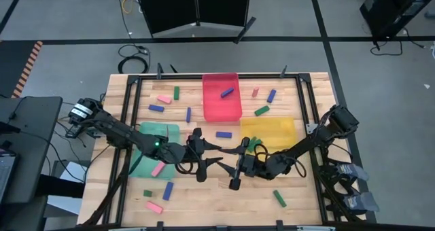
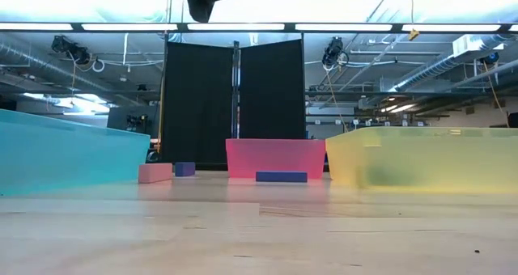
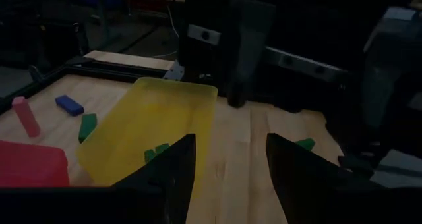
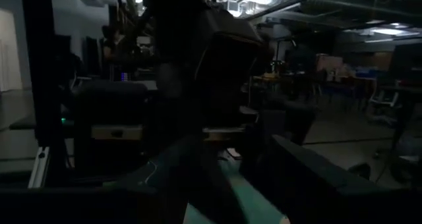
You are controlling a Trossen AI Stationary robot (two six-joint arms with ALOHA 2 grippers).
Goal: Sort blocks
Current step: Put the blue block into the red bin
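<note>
Left wrist view – green blocks [image 3: 155, 152] inside yellow tray [image 3: 173, 112], low view hides them

The high view is looking straight down over the whole table [image 1: 224, 190], while the low view is sitting at tabletop level, facing the red tray [image 2: 275, 158] and the room behind. The 2 wrist views are looking forward from close in, the left one sharing the yellow tray [image 3: 165, 112] with both others.

Beyond your wooden counter [image 1: 204, 190] you see a grey floor [image 1: 68, 20] crossed by dark lines, a black folding screen [image 2: 233, 101], long ceiling lights [image 2: 243, 27] and exposed ducts [image 2: 81, 61] overhead.
</note>
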